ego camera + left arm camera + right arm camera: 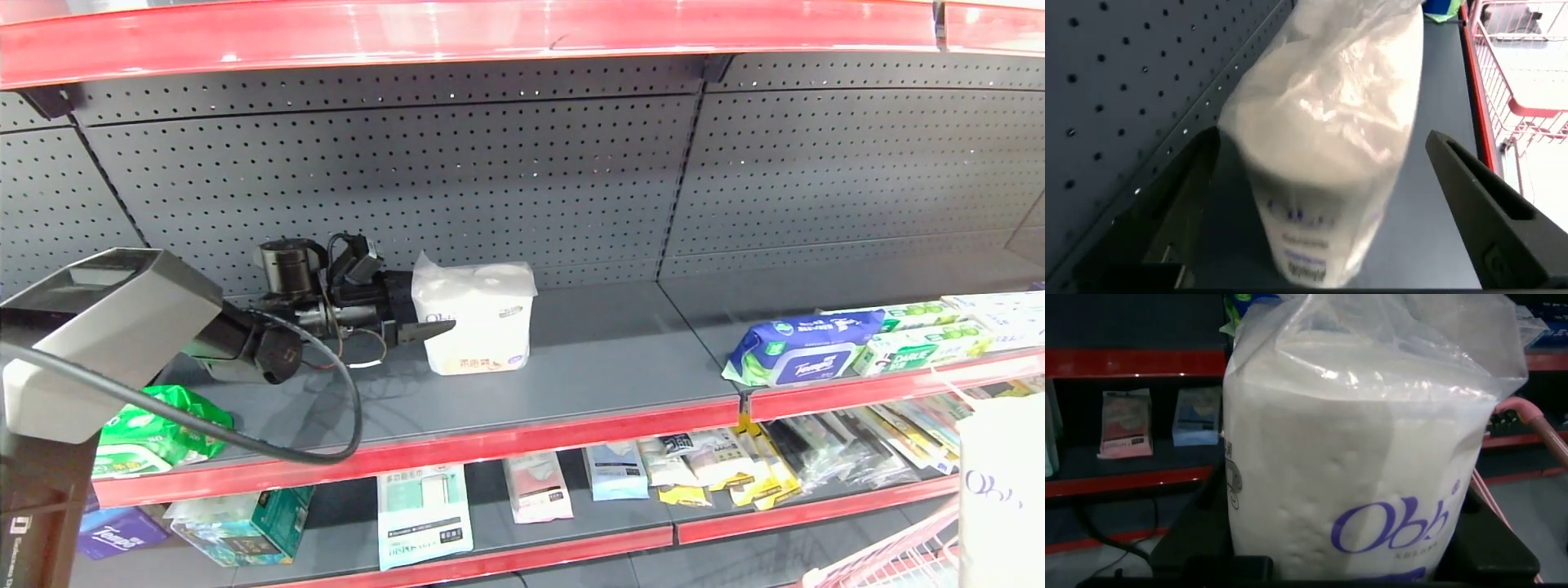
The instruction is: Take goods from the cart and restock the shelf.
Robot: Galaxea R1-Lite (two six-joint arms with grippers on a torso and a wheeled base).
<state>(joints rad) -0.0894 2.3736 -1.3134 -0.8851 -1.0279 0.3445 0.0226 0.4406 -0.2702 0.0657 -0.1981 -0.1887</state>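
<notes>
On shelf, tissue pack stood near back panel, flanked by left gripper spread wide, second tissue pack clamped by right gripper near cart.

A white tissue pack in clear wrap stands upright on the grey shelf, centre-left. A second pack sits at the lower right edge, beside the red wire cart.

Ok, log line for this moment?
left gripper open around pack on shelf | right gripper shut on second pack by cart

Shop: stocked pegboard shelf, cart
</notes>
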